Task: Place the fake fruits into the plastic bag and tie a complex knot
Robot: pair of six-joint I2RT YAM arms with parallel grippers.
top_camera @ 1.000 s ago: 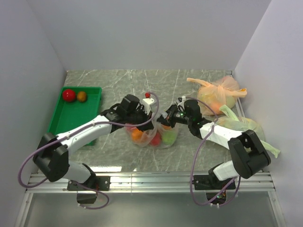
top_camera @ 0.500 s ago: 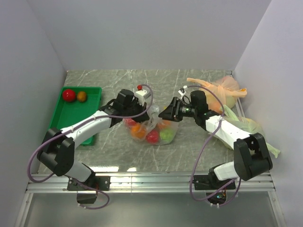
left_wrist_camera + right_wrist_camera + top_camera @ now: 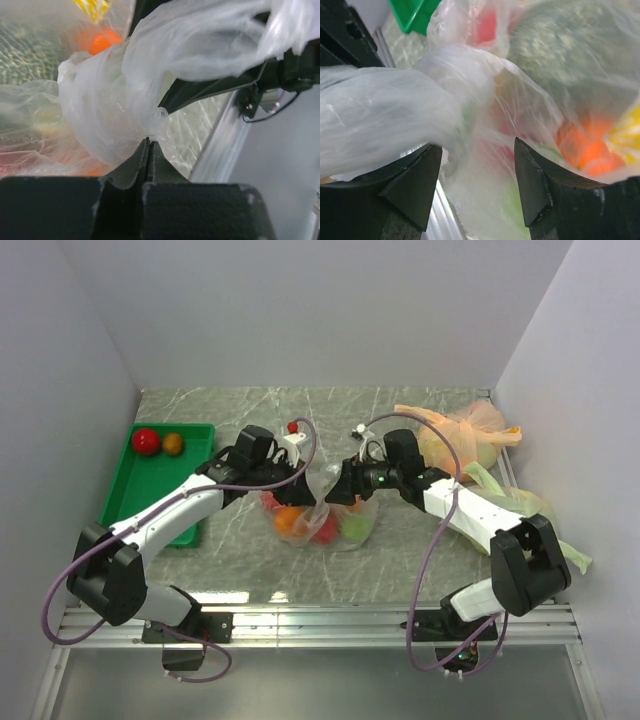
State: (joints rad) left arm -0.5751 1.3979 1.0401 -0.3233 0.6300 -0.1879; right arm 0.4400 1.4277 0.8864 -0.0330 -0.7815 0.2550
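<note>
The clear plastic bag (image 3: 340,512) sits mid-table between both arms, with red, orange and light green fake fruits (image 3: 322,530) inside. Its top is twisted into a thick strand (image 3: 110,100). My left gripper (image 3: 297,478) is shut, its tips (image 3: 149,141) pinching a fold of the bag film by the twist. My right gripper (image 3: 335,492) is open just right of it; in the right wrist view its jaws (image 3: 477,145) stand apart over the bag, the twisted strand (image 3: 385,115) resting against the left finger. An orange fruit (image 3: 585,145) and a dull green one (image 3: 560,45) show through the film.
A green tray (image 3: 150,505) at the left holds a red ball (image 3: 146,440) and an orange ball (image 3: 172,443). An orange-tinted filled bag (image 3: 455,435) and a pale green bag (image 3: 515,505) lie at the right, beside the right arm.
My right gripper has opened, let go of the bag and stayed at the twist. The left gripper stayed shut on the film and shifted slightly left.
</note>
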